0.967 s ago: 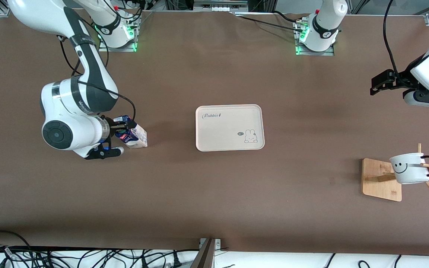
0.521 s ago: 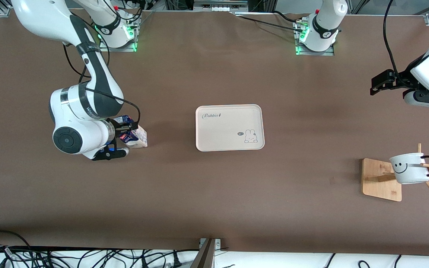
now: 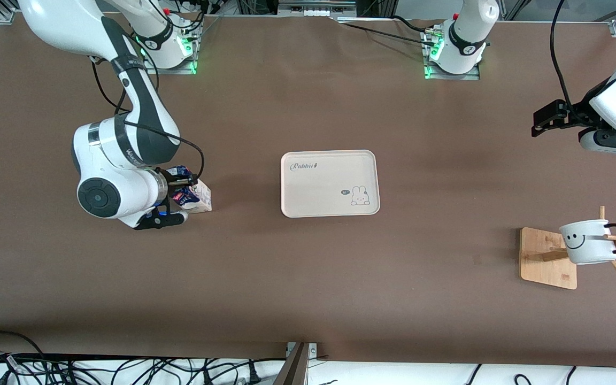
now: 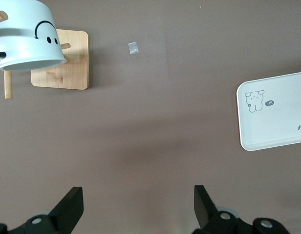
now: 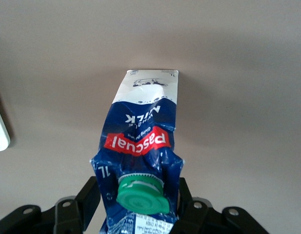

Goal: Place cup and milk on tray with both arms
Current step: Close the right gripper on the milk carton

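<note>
Since a second ago our right arm has shifted a little toward the tray and settled lower around the milk [image 3: 194, 193], and its pincer has been drawing in on the carton. In the right wrist view the right pincer [image 5: 135, 200] has a finger on each side of the carton's crumpled top, touching or all but touching just below the green cap [image 5: 139, 192]; we cannot tell whether it grips firmly yet. The milk stands on the table [image 3: 297, 278] toward the right arm's end, well apart from the tray [image 3: 329, 183].

To do this step well, we should let the fingers finish squeezing before lifting, since the soft gable top may buckle or slip. We judge that a straight, slow rise keeps the carton upright, and then we carry it over the tray's bare middle.

Our left arm waits, its left pincer [image 4: 135, 207] spread wide over bare table. The cup [image 3: 588, 241] hangs on a wooden rack [image 3: 546, 259] toward the left arm's end, nearer the front camera than the tray.
</note>
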Robot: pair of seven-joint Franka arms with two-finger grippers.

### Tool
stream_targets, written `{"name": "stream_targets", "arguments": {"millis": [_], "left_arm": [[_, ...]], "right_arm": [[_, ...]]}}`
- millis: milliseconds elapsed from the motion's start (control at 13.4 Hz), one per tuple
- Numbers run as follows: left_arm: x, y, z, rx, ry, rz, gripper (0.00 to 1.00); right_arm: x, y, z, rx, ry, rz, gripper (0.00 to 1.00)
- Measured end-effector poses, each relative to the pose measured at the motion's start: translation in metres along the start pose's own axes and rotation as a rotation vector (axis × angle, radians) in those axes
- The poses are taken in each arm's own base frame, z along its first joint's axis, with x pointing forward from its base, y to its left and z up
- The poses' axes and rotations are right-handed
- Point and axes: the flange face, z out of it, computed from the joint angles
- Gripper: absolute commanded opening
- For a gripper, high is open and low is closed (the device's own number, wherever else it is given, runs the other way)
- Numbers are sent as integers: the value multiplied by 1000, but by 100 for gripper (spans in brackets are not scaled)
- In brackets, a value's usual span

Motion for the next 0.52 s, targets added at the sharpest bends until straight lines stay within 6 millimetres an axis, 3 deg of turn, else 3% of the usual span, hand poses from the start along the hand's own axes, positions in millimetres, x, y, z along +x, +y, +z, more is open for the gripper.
{"name": "stream_targets", "arguments": {"millis": [149,521], "left_arm": [[0,0,0,0,0,0,100],[0,0,0,0,0,0,100]], "right_arm": [[-2,0,-4,0,4,-1,57],[-2,0,-4,0,4,0,56]]}}
